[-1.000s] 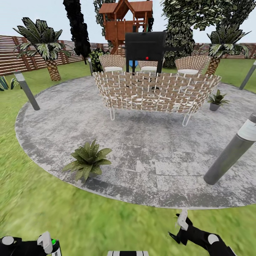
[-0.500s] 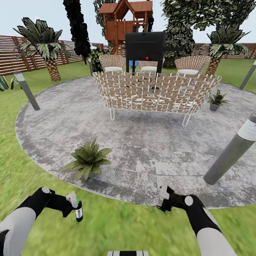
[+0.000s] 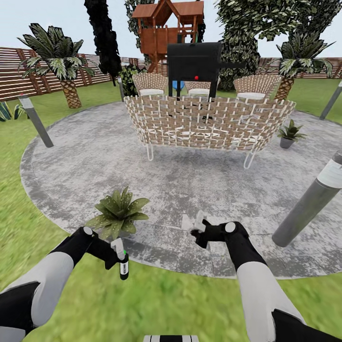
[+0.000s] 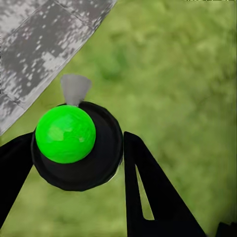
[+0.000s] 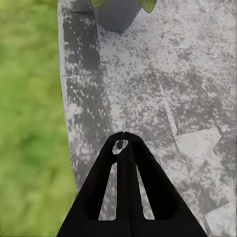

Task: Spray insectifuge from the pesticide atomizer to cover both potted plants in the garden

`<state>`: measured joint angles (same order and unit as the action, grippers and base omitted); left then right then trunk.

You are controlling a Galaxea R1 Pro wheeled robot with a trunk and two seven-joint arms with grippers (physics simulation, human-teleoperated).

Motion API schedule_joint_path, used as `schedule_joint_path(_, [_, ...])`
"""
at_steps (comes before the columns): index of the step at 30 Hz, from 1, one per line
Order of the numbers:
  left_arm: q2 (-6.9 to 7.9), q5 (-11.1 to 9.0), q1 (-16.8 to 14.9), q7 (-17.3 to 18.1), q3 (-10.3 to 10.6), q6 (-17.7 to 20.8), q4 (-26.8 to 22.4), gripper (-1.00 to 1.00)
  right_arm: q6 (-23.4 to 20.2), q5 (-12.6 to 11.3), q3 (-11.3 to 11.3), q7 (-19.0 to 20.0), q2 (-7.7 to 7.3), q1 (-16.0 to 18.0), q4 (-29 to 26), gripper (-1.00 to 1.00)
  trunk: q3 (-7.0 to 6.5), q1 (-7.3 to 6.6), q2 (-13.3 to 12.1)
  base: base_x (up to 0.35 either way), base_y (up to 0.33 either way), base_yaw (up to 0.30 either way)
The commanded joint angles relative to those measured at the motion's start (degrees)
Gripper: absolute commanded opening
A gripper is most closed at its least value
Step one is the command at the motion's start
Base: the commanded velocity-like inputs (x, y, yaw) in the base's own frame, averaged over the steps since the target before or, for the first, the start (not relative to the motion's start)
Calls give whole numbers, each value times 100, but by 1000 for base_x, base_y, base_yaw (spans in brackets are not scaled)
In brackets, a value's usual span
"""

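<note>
My left gripper (image 3: 119, 255) is shut on the pesticide atomizer (image 3: 123, 269), a small dark bottle with a bright green top, held upright over the lawn just off the patio edge. In the left wrist view the atomizer (image 4: 65, 134) sits between the black fingers (image 4: 148, 192). One potted plant (image 3: 118, 213) stands on the patio rim just beyond the left gripper. The other potted plant (image 3: 289, 133) is far right, beside the sofa. My right gripper (image 3: 197, 228) hovers shut and empty over the patio; in the right wrist view its fingers (image 5: 122, 163) touch, with a grey pot (image 5: 117, 12) ahead.
This is a round grey stone patio (image 3: 190, 190) with lawn around it. A wicker sofa (image 3: 209, 121) stands mid-patio, with a black grill (image 3: 194, 61) and chairs behind. Grey bollard lamps stand at the right (image 3: 308, 206) and left (image 3: 35, 121). A brown fence (image 3: 19, 71) and palms lie beyond.
Both arms have risen from the bottom edge and reached forward toward the patio. The left one carried the atomizer up near the closer plant. The scene itself has not shifted.
</note>
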<state>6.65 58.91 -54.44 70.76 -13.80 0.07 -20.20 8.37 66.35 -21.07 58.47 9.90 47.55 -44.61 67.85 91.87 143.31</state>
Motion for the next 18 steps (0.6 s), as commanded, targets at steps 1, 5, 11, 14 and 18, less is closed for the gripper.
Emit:
schedule_joint_path(1, [-8, 41, -2, 19, -54, -1, 7, -100, 61, -4, -34, 20, 10, 7, 5, -100, 5, -1, 2, 0, 0, 0])
schedule_joint_path(5, [-56, 21, 18, -14, -66, -14, 40, -100, 70, -450, 187, 24, 10, 20, 21, -100, 5, -1, 2, 0, 0, 0])
schedule_joint_path(11, [-192, -11, 80, -342, -63, -79, 64, -100, 49, -1993, 1613, 16, 10, 43, 31, -100, 5, -1, 2, 0, 0, 0])
schedule_joint_path(14, [-229, -41, 106, -364, -64, -100, 63, -100, 43, -2275, 1965, 15, 10, 44, 20, -100, 5, -1, 2, 0, 0, 0])
schedule_joint_path(18, [-355, -67, 99, -659, -80, -111, 53, -100, 44, -2356, 2007, 15, 10, 44, 38, -100, 5, -1, 2, 0, 0, 0])
